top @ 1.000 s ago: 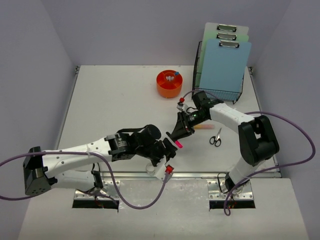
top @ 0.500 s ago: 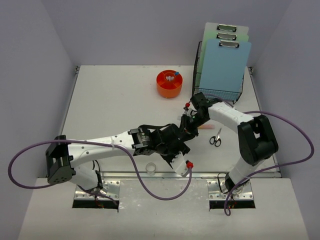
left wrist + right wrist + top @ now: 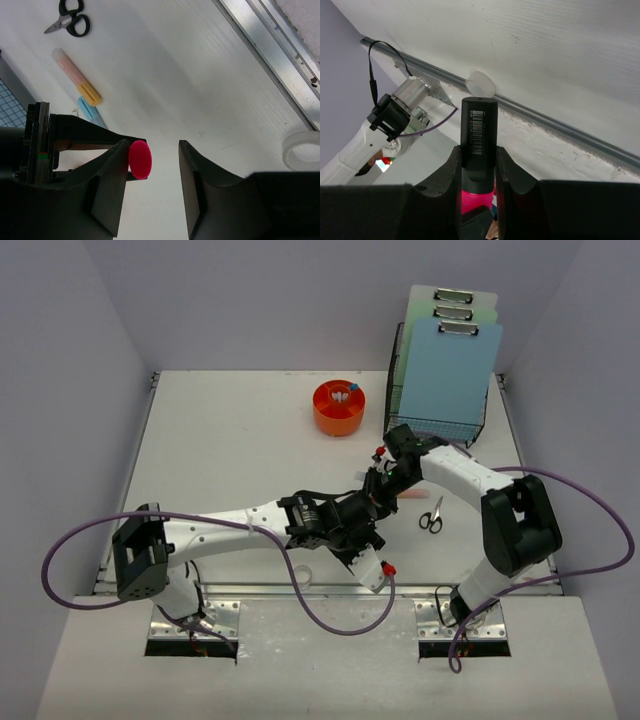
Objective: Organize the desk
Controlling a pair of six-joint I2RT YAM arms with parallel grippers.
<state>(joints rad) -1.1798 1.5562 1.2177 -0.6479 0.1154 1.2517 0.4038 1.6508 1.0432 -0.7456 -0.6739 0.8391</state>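
Above the white tabletop (image 3: 230,455), a little right of its middle, the right hand (image 3: 479,150) is clamped on a marker (image 3: 479,131). It looks light, stiff and smooth, so it may slip; I think the pink end (image 3: 140,159) is the place to grip. Around that end the left hand (image 3: 152,150) stands half wide, one finger (image 3: 112,175) touching it. An orange pot (image 3: 339,408) holds small white and blue things; the wire rack (image 3: 437,415) holds clipboards (image 3: 452,360).

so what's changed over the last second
The left arm reached forward and right, bringing the left end effector around the end of the pink marker, jaws narrowing but not yet closed. The right end effector kept its grip on it. The scissors, orange container and clipboards stayed put.
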